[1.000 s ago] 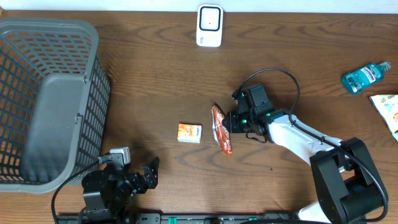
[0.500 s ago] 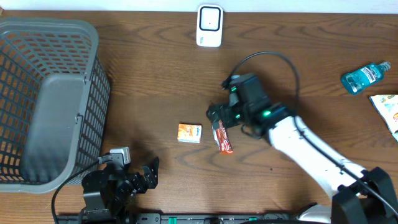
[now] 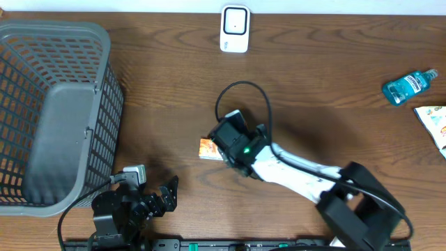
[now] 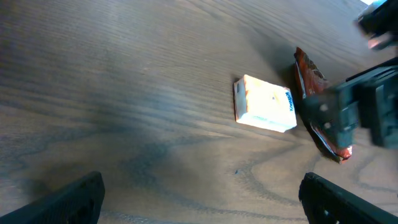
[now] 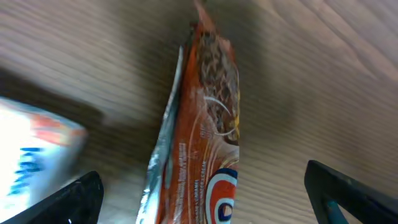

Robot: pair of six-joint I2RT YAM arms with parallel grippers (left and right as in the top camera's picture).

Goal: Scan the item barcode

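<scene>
Hovering right gripper [image 5: 205,196] directly over snack packet [image 5: 208,124], fingers spread wide, gripping nothing. Noting packet lying flat on table [image 3: 334,70], just right of orange box [image 4: 264,104]. Holding left gripper [image 4: 199,199] wide open, empty, well apart from orange box.

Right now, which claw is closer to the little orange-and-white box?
Right. The right claw hangs open over the snack packet lying just beside the box. The left claw sits open well apart from it, off to its left.
</scene>
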